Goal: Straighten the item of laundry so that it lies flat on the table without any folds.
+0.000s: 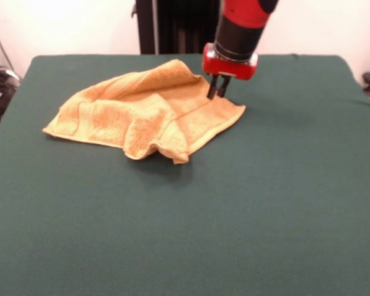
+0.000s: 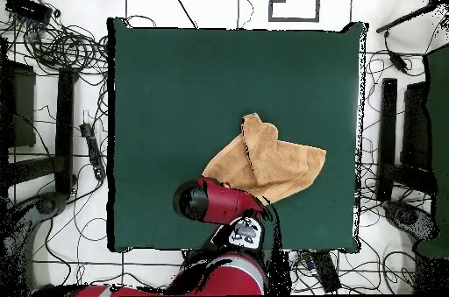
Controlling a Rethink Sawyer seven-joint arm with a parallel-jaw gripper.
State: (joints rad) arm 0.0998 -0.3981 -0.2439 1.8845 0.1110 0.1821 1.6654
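The item of laundry (image 1: 142, 111), a golden-yellow terry towel, lies crumpled on the green table (image 1: 265, 197), left of centre toward the far side. Its far edge is humped up and a flap is folded over at the front, ending in a drooping corner. My gripper (image 1: 217, 94) comes straight down onto the towel's far right part, near the right corner, and its fingers stand close together, pinched on the cloth. A crease runs from there toward the towel's middle. In the overhead view the towel (image 2: 274, 164) shows beside the red arm (image 2: 217, 204), which hides the gripper.
Bare green cloth (image 2: 175, 83) spreads widely around the towel. Cables (image 2: 61, 48) and dark stands (image 2: 399, 144) lie on the floor around the table. A black post (image 1: 172, 24) stands behind the far edge.
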